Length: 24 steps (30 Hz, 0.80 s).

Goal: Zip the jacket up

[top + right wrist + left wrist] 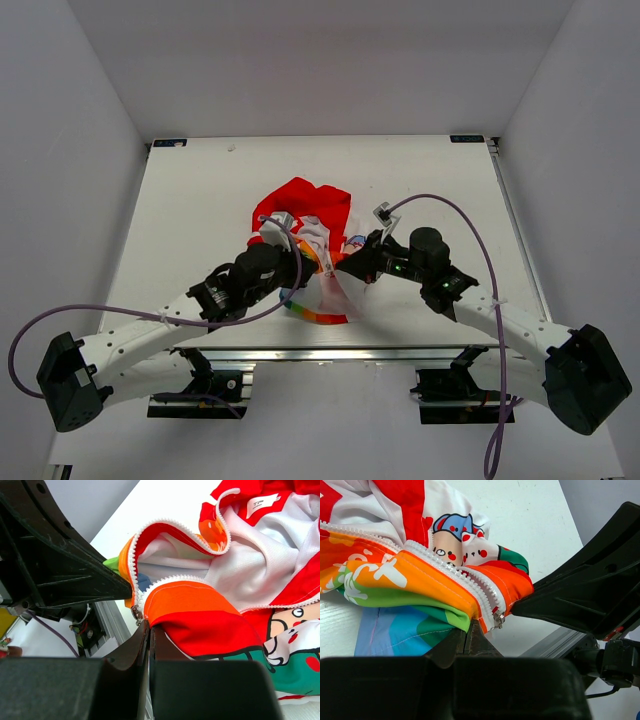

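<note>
The jacket (310, 225) lies bunched in the middle of the table, red hood toward the back, and is lifted a little at its near end. My left gripper (298, 264) is shut on the rainbow-striped half's bottom hem (445, 611), its fingers (468, 626) pinched together at the green and orange edge. My right gripper (352, 264) is shut on the other half's orange and red hem (200, 615), fingers (149, 627) together. The metal zipper slider (498, 618) hangs at the hem between both grippers and also shows in the right wrist view (135, 614). Above it the white zipper teeth (175, 535) stand apart.
The white table (200, 200) ends at an aluminium rail (330, 352) along its near edge, just below the jacket. The two arms meet closely over the jacket: the right gripper's black body (585, 595) fills the left wrist view's right side. Grey walls surround the table.
</note>
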Tool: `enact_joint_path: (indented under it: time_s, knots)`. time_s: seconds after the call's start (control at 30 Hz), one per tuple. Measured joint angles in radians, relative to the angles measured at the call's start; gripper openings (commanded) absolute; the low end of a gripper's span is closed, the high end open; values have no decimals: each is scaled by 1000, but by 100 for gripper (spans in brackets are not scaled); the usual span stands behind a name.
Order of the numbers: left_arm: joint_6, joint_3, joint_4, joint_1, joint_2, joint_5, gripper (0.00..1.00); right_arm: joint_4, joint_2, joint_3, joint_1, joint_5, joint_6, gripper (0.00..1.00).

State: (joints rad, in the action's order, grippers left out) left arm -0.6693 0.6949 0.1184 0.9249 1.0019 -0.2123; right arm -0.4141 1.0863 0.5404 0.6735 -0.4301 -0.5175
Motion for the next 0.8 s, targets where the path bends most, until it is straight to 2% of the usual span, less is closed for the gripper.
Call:
enact_joint_path:
  time_s: [0.8]
  knots:
    - [3,-17,-38,0,-32,9,0,31,16,0,0,-55,-2,0]
